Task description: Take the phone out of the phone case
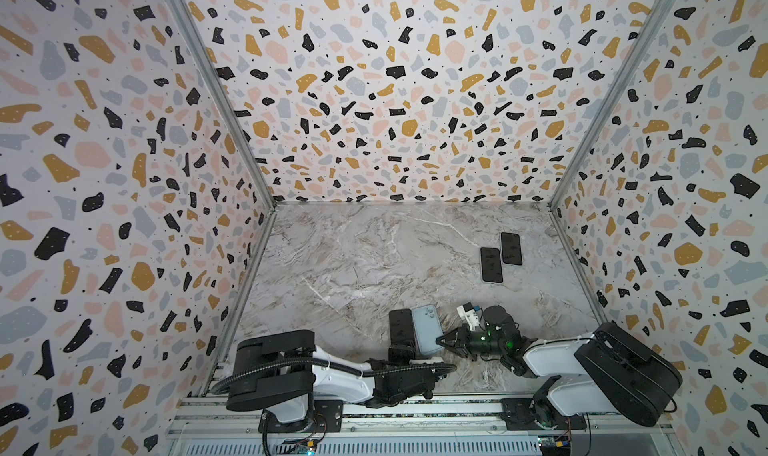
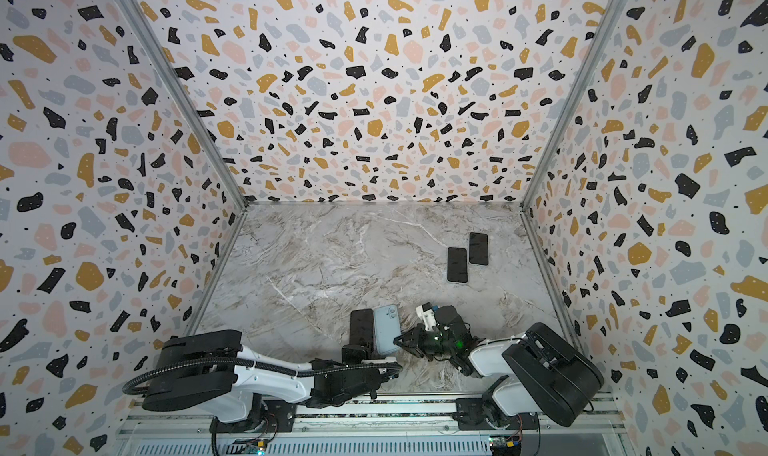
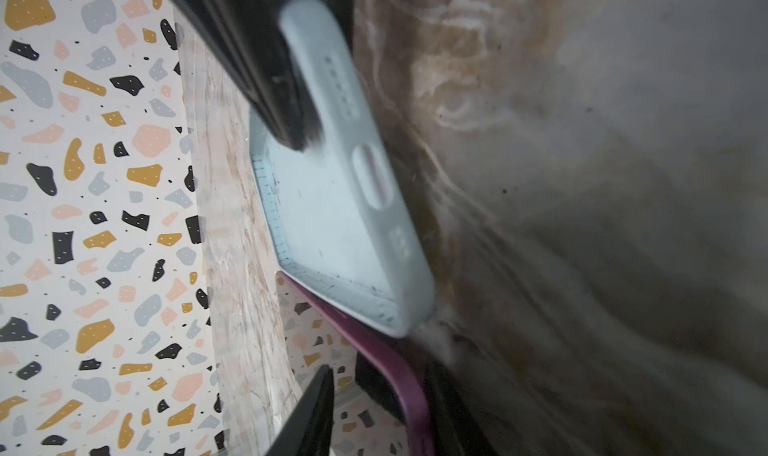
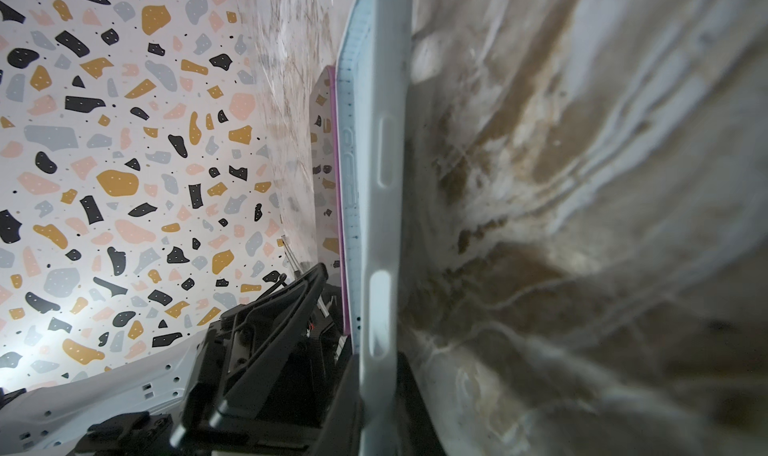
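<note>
The phone (image 1: pixel 401 324) lies screen up on the marble, dark with a purple rim. Its screen (image 3: pixel 316 337) mirrors the patterned wall. Right beside it is the light-blue phone case (image 1: pixel 427 329), open side up with the camera cutout at its far end. My right gripper (image 1: pixel 441 342) is shut on the case's near right edge (image 4: pixel 374 142), one finger on each side. My left gripper (image 1: pixel 401 352) stands at the phone's near end with its jaws apart. The purple rim (image 3: pixel 399 375) runs between the fingers (image 3: pixel 316 404), and a gap shows beside the screen. The case is empty.
Two more dark phones (image 1: pixel 491 265) (image 1: pixel 511 248) lie side by side at the back right of the marble table (image 1: pixel 353 258). Patterned walls close in three sides. Both arm bases sit on the rail (image 1: pixel 415 412) along the front edge.
</note>
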{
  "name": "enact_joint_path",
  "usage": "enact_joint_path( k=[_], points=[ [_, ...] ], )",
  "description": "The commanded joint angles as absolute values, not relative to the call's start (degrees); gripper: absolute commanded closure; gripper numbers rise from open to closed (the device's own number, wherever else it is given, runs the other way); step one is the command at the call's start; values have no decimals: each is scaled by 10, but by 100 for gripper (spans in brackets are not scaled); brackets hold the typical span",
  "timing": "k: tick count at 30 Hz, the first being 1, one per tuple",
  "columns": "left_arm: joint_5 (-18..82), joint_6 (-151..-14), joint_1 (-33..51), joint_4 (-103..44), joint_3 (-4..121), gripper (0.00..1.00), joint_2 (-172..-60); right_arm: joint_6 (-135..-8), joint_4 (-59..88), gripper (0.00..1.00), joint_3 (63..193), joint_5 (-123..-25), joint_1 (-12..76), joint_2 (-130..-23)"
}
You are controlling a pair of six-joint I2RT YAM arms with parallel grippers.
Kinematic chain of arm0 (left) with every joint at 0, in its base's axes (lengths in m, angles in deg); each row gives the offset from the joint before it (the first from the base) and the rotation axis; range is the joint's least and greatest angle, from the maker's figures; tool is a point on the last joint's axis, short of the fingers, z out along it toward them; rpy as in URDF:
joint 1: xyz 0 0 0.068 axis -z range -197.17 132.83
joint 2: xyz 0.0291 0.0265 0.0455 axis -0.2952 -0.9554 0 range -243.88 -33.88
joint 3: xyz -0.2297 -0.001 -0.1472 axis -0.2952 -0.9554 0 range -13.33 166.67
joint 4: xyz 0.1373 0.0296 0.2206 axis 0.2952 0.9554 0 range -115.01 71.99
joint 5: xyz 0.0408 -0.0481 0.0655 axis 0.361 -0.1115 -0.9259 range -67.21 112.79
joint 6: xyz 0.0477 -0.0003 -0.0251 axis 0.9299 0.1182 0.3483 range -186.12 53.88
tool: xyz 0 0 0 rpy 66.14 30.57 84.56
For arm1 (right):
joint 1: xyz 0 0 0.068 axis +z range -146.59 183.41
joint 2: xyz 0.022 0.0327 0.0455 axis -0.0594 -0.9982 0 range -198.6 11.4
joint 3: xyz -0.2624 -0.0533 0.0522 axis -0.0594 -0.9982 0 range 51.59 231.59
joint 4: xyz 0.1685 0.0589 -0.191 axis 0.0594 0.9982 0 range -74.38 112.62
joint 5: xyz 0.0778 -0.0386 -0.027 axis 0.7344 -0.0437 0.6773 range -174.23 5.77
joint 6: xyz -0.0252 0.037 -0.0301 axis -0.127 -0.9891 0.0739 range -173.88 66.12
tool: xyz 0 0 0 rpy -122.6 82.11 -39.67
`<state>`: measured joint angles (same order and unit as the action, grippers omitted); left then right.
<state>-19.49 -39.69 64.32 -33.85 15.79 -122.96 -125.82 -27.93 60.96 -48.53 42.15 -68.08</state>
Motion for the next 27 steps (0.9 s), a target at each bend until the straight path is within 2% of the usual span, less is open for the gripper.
enact_joint_path(
  k=[1, 9, 16, 21, 27],
  points=[
    [-188, -411, 647, -328, 171, 56, -1234, -1257, -290, 100, 616, -489, 428, -684],
    [-198, -426, 647, -307, 178, 26, -1215, -1259, -285, 100, 615, -508, 435, -683],
    [-215, -447, 647, -261, 184, 2, -1139, -1258, -264, 100, 618, -547, 448, -675],
    [-218, -486, 647, -202, 206, 0, -1079, -1265, -274, 100, 618, -573, 455, -680],
    [-289, -610, 623, -130, 253, 0, -998, -1284, -293, 100, 615, -612, 469, -680]
  ],
)
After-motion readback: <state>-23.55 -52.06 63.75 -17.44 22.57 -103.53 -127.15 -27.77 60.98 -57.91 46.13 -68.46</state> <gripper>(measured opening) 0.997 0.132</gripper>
